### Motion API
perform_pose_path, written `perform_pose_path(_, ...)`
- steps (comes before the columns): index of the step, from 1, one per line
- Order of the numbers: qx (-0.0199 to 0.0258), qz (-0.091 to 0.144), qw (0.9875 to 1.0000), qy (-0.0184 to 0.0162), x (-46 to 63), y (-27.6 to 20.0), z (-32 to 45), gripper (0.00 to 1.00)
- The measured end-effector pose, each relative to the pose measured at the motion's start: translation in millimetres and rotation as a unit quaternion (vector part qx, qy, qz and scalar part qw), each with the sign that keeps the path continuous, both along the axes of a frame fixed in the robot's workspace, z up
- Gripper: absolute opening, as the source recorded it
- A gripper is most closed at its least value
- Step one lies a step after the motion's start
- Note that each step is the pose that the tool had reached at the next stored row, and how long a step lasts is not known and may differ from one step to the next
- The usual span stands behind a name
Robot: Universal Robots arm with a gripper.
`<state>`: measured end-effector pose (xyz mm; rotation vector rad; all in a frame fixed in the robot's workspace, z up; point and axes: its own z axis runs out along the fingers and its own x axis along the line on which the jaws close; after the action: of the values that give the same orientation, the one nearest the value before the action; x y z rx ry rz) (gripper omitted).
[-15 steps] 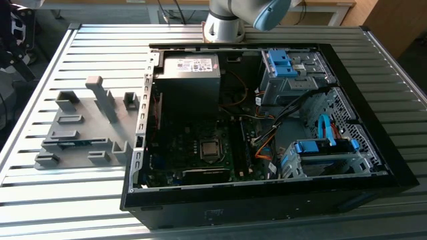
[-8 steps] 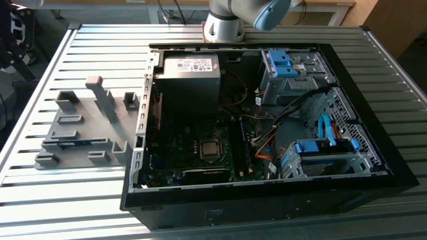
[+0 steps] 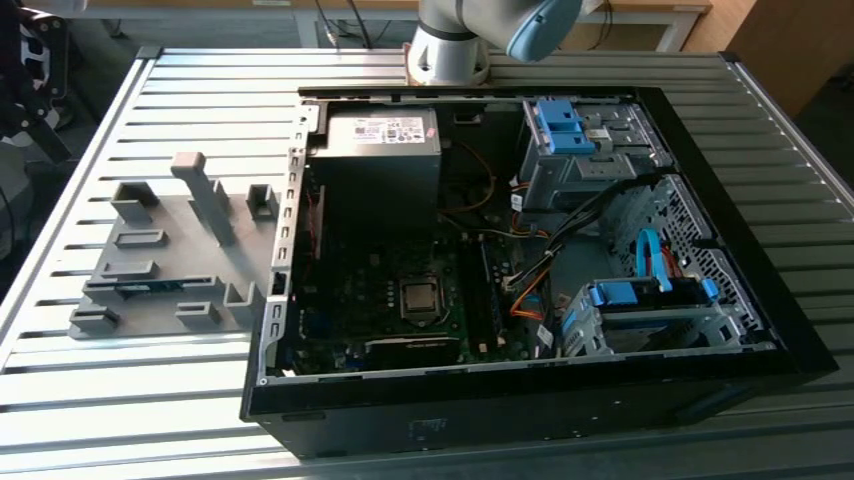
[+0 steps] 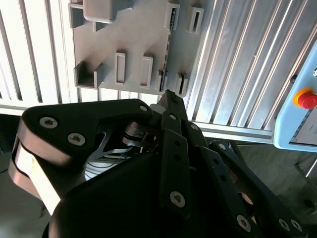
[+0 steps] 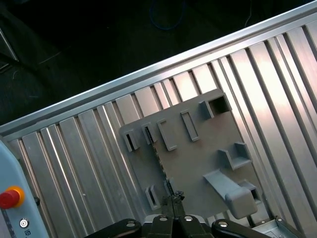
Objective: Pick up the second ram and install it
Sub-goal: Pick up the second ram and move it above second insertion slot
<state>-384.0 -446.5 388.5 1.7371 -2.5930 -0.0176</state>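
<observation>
The second ram (image 3: 147, 287) is a thin blue-green stick standing on edge in the grey slotted holder block (image 3: 160, 255), at the exterior view's left beside the open computer case (image 3: 534, 390). In both wrist views it shows as a narrow dark strip (image 4: 170, 34) (image 5: 159, 161) running between two slots of the holder (image 5: 198, 158). My gripper (image 4: 168, 96) (image 5: 174, 197) hangs well above the holder, apart from it, with its fingertips together and nothing between them. The motherboard's memory slots (image 3: 491, 290) lie inside the case, right of the processor socket.
The arm's base (image 3: 447, 45) stands behind the case on the slatted metal table (image 3: 174, 400). Drive cages with blue latches (image 3: 567, 125) and loose cables fill the case's right side. A light-blue box with a red stop button (image 4: 305, 99) (image 5: 10, 197) lies at the table's edge.
</observation>
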Motion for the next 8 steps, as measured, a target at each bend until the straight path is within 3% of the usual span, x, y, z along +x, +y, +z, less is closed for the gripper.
perform_pose_path(8,0.0,0.011,0.9999,0.0,0.0,-0.1,0.0,0.11)
